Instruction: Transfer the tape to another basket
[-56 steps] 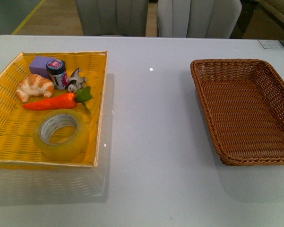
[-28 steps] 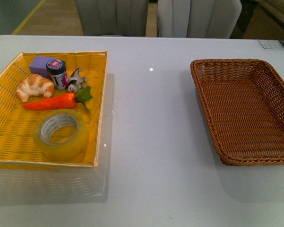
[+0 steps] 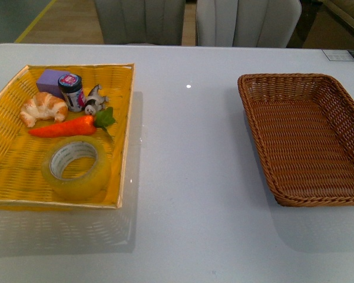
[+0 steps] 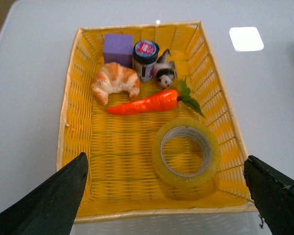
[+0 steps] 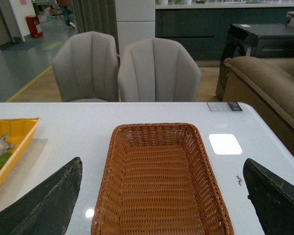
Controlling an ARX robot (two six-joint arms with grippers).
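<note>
The tape (image 3: 76, 167), a wide yellowish translucent roll with a white core, lies flat in the near right corner of the bright yellow tray (image 3: 12, 171). It also shows in the left wrist view (image 4: 186, 152). My left gripper (image 4: 169, 196) is open and hovers short of the tray's near edge, apart from the tape. The dark brown wicker basket (image 3: 303, 138) stands empty on the right of the table. My right gripper (image 5: 161, 205) is open, back from the basket (image 5: 159, 183) on its near side. Neither gripper shows in the front view.
The yellow tray also holds a carrot (image 3: 70, 125), a croissant (image 3: 43, 108), a purple block (image 3: 51, 79), a small jar (image 3: 71, 91) and a toy animal (image 3: 94, 99). White table (image 3: 188, 177) lies between tray and basket. Two grey chairs (image 5: 127, 68) stand behind the table.
</note>
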